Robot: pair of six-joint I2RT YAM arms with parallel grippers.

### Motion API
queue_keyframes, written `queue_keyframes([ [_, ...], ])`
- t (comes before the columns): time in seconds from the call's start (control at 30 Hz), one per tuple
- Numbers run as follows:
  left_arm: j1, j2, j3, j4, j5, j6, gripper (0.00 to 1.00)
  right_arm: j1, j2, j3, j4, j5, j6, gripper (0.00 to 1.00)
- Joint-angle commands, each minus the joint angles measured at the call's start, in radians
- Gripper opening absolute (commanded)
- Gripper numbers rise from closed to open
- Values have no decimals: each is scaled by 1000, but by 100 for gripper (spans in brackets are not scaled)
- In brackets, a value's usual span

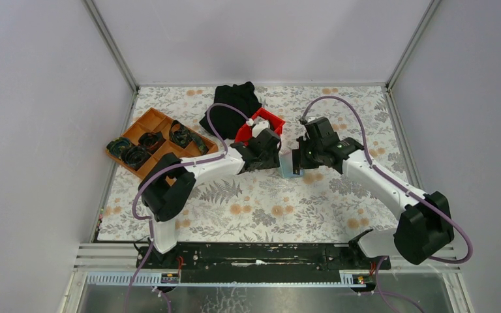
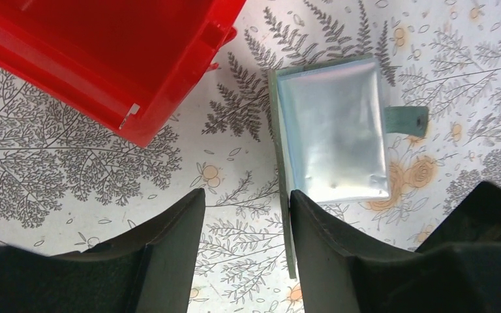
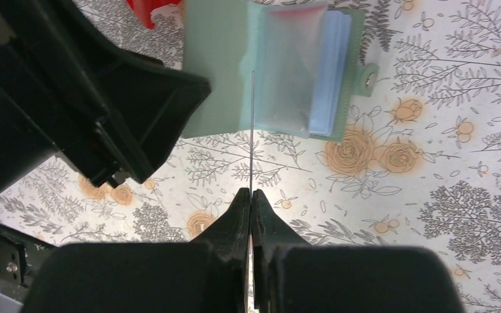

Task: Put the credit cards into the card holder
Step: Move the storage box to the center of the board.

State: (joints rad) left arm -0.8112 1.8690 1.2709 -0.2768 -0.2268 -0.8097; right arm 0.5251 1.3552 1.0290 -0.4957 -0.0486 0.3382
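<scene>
At nine o'clock on the table [image 1: 235, 215] sits an orange tray [image 1: 153, 122], and toward twelve a red bin [image 1: 271, 120]. Next, the left gripper [image 2: 244, 202] stands partly open with nothing clamped, one cover edge of the holder [image 2: 333, 130] just beside its jaw. The holder lies open at centre, clear sleeves up. At three, the right gripper [image 3: 250, 195] pinches a card [image 3: 251, 130] (edge-on, a bare line), its far end over the fold; whether it has entered a sleeve I cannot tell. My worries are that the card snags a sleeve lip and bows, or shoves the unpinned holder away.
</scene>
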Motion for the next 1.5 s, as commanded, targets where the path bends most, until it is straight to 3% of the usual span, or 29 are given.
queue_keyframes([
  [0.0, -5, 0, -23, 5, 1, 2, 57, -32, 18, 25, -3, 16, -39, 0],
  [1.47, 9, -3, -33, -35, -46, 63, 52, -79, 206, 17, 27, 39, -139, 0],
])
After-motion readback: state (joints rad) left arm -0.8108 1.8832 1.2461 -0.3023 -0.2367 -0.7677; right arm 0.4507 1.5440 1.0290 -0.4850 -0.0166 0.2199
